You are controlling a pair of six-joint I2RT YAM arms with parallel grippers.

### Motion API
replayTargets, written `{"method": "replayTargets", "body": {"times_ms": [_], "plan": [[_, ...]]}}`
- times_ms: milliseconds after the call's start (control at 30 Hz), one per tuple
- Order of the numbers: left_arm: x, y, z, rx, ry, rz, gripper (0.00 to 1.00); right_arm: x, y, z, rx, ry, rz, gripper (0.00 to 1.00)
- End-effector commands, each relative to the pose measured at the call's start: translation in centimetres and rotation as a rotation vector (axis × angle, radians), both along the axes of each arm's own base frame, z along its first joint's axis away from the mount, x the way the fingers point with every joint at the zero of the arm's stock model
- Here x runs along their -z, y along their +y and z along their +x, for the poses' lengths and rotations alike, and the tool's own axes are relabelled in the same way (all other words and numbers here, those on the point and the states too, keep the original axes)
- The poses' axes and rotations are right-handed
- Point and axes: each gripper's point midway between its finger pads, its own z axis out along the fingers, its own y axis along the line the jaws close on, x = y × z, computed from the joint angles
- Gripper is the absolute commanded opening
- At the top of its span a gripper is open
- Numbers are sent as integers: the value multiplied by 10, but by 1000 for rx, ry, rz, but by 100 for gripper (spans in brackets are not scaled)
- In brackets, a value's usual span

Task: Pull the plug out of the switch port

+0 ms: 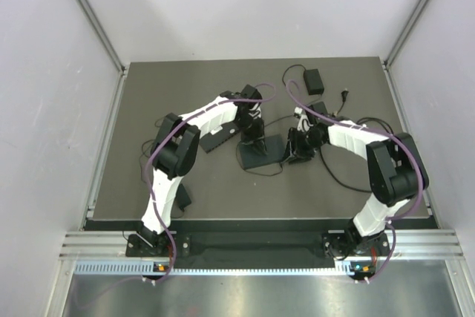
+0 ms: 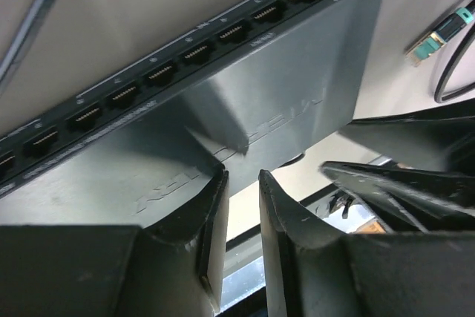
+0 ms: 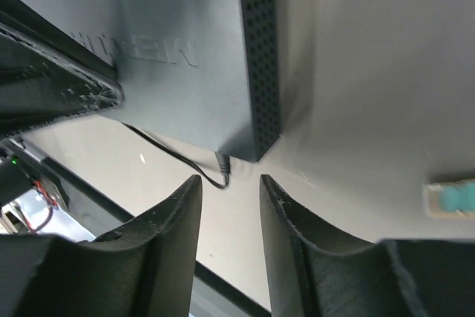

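The black network switch (image 2: 245, 102) lies on the dark mat, and every port (image 2: 197, 51) of its row that shows is empty. A cable plug with a teal boot (image 2: 439, 35) lies on the mat apart from the switch; it also shows in the right wrist view (image 3: 453, 198). My left gripper (image 2: 243, 177) is slightly open and empty, its tips over the switch's top near edge. My right gripper (image 3: 230, 181) is open and empty, just off the switch's rear corner, where a thin black power lead (image 3: 223, 162) is plugged in. In the top view the left (image 1: 254, 139) gripper is over the switch (image 1: 261, 154), and the right one is beside its right end.
A second flat black device (image 1: 219, 139) lies left of the switch. A black power adapter (image 1: 313, 79) sits at the back. Loose black cables (image 1: 341, 180) loop over the right half of the mat. White walls close in on both sides.
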Motion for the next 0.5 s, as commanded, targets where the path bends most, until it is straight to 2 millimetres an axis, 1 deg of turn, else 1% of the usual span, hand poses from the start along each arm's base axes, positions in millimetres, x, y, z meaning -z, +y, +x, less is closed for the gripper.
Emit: {"method": "replayTargets", "body": {"times_ms": [0, 100, 333, 467], "plan": [[-5, -5, 2, -9, 0, 4, 28, -2, 17, 10, 2, -55, 56, 36], [-1, -2, 1, -20, 18, 18, 28, 4, 23, 9, -7, -59, 47, 35], [2, -1, -1, -28, 28, 24, 28, 10, 21, 10, -1, -68, 13, 31], [5, 0, -2, -34, 37, 33, 27, 19, 21, 8, -1, -55, 2, 28]]}}
